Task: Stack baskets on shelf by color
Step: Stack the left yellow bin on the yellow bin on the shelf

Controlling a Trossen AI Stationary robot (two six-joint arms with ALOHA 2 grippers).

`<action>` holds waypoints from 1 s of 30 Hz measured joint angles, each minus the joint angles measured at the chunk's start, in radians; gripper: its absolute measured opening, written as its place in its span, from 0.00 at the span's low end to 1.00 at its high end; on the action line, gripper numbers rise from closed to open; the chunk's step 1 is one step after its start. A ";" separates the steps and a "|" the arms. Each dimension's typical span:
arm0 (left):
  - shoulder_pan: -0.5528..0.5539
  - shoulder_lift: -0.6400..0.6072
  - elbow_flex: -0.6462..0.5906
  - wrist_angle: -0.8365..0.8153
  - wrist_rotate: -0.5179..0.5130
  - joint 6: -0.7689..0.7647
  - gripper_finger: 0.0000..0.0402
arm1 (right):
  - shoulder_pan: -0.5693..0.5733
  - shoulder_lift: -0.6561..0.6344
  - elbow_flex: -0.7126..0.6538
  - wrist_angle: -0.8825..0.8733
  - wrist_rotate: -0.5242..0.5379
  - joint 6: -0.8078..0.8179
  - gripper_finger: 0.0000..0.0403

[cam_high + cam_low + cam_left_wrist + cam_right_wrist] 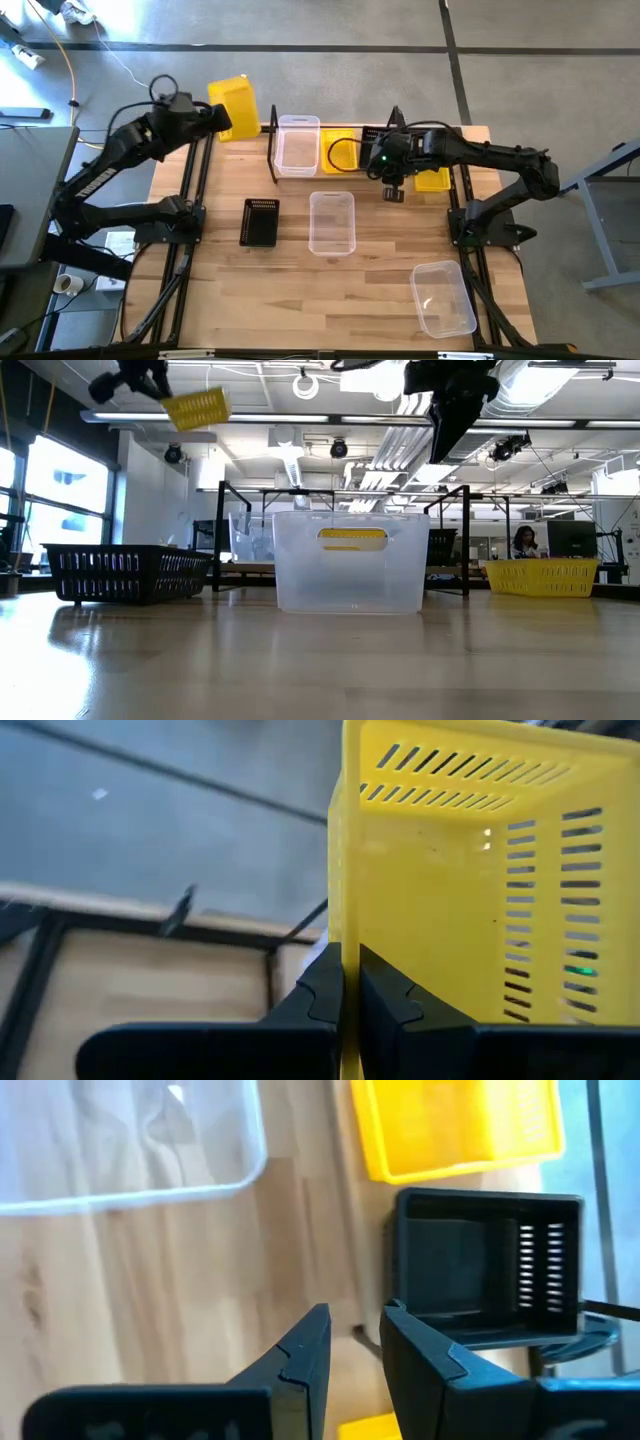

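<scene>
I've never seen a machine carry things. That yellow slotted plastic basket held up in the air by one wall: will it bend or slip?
Probably not much. The yellow slotted plastic basket keeps its boxy shape though the left pincer clamps only one thin wall, so it looks fairly stiff and light. Smooth plastic might slip. It hangs tilted in the low view, so it may swing.
</scene>
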 joint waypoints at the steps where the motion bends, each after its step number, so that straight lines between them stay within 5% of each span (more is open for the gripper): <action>1: -0.016 0.003 0.024 0.000 -0.003 0.011 0.00 | 0.015 0.000 0.000 0.000 0.000 0.019 0.19; 12: -0.297 0.087 0.120 -0.022 -0.026 -0.008 0.00 | 0.176 0.000 0.000 0.116 -0.037 0.138 0.19; 19: -0.494 0.218 0.119 -0.134 -0.136 -0.151 0.00 | 0.279 0.000 0.000 0.249 -0.091 0.147 0.19; 30: -0.648 0.436 0.119 -0.131 -0.153 -0.354 0.00 | 0.395 0.001 0.000 0.446 -0.095 0.081 0.19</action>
